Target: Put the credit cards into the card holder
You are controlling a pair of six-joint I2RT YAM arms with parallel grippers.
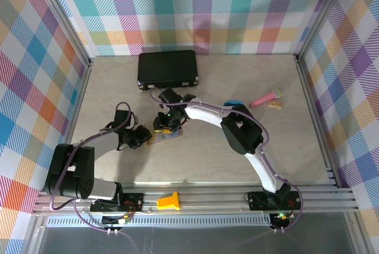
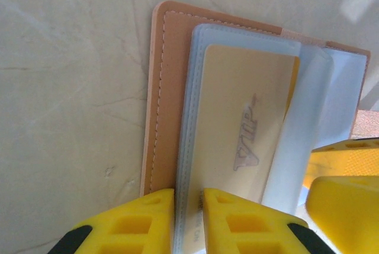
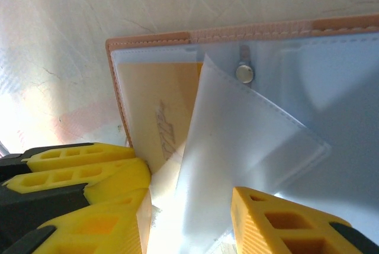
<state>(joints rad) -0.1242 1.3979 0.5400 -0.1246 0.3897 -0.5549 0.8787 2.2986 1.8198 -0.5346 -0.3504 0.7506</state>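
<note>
Tan card holder [image 2: 169, 88], gold card [image 2: 249, 141] inside, pinched by left gripper [image 2: 188, 201]; right gripper [image 3: 189, 224] spread.

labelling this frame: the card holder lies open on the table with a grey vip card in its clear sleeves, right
Not grey. The left wrist view shows the VIP card is orange-yellow; the card holder does lie open on the table with it in the clear sleeves.

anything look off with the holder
Yes: one clear sleeve of the card holder lies askew, slanting across the other pockets instead of lining up with them. The gold card sits straight.
</note>
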